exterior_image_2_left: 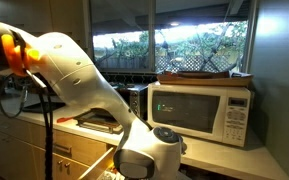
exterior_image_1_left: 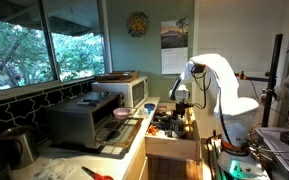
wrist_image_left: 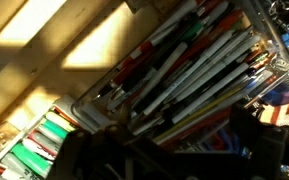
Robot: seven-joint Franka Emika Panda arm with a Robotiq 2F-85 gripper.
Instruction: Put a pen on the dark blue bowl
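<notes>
Looks like the pen-picking step. The dark Robotiq gripper hangs over the open wooden drawer, above a packed heap of long white, red and black pens. I'd pick one at the heap's edge and close across its shaft (they're crammed, so grabbing two is likely). The fingers are just a dark blur, but they're fully open, and nothing's visibly held. The small round pink bowl sits well apart, on the silver toaster oven's pulled-out rack.

Large windows show green trees above a white counter.
</notes>
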